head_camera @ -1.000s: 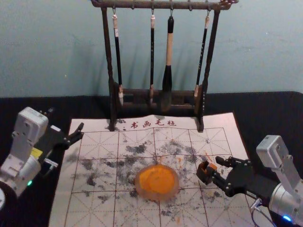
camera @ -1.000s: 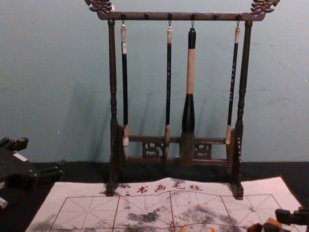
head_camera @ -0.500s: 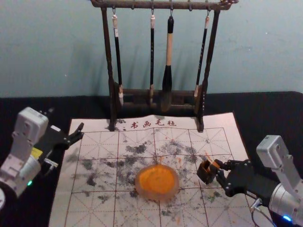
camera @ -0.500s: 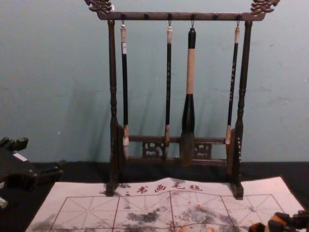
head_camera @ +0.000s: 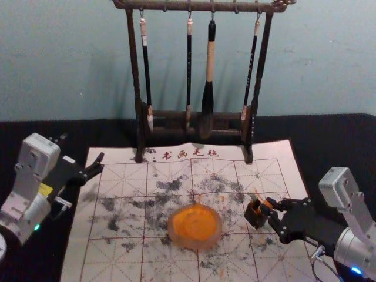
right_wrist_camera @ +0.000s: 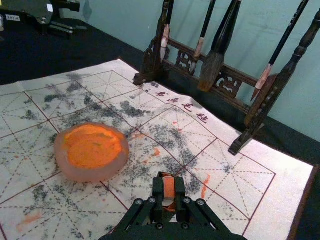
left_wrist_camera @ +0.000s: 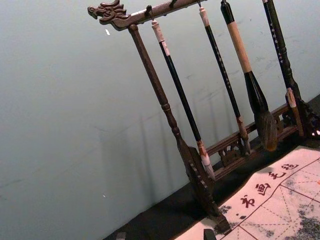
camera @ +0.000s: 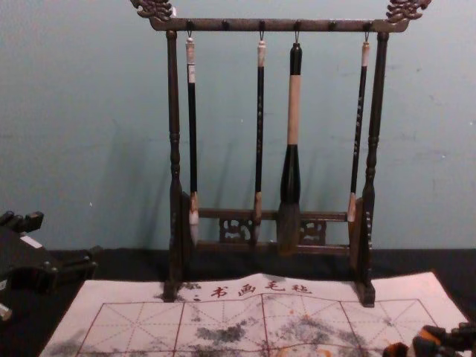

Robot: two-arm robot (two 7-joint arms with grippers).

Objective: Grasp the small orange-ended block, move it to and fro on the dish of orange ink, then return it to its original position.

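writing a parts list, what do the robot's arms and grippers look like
The silvery left arm has a green light and yellow patch; the silvery right arm, a blue light and looping cable. The left gripper and right gripper are black and jointed.

From where I stand, a plain blue-green wall runs across the far side, marked with pale specks and fine scuffs, and soft upright shadows fall on it behind the dark wooden rack. That rack stands at the far edge of the table's black surface, its top bar ending in carved dragon heads, with openwork panels low between its posts and four brushes hanging down. Its feet reach onto a whitish mat, red-gridded, ink-blotched and lettered along the far edge. The light is rather dim.
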